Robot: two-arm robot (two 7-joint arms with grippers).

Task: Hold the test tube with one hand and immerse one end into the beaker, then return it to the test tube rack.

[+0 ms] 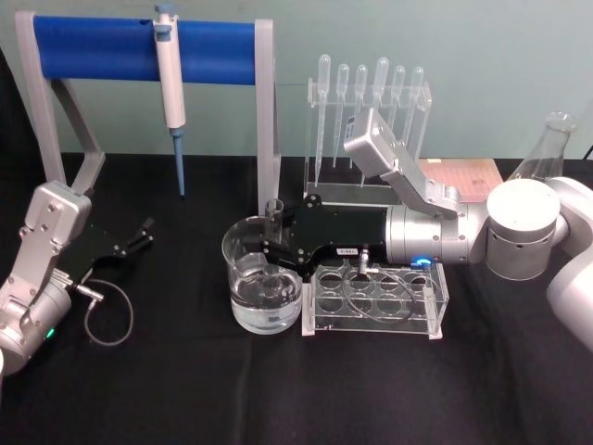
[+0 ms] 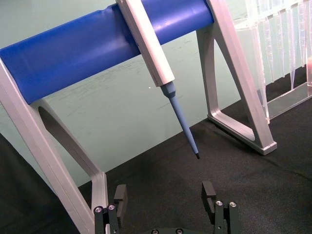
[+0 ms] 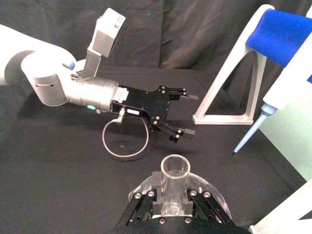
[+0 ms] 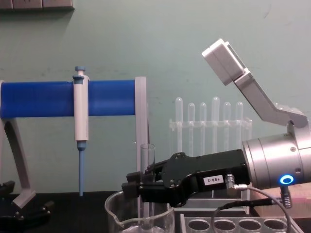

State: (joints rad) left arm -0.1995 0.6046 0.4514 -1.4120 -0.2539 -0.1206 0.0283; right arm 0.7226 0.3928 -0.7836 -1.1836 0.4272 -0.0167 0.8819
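Black table: right gripper clamps test tube (upright) over beaker

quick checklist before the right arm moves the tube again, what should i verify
1. Grip: right gripper jaws closed on the test tube just below its rim. Ok.
2. Tube attitude: upright in the chest view, open end up. Ok.
3. Tube over the beaker: its lower part is inside the rim. Ok.
4. Immersion: whether the round end is under the liquid. Cannot tell.
5. Return spot: the clear tube rack beside the beaker has open holes, though the gripper's cable loops over some. Ok.
6. Left gripper: jaws open, off to the left, well apart from the beaker. Ok.
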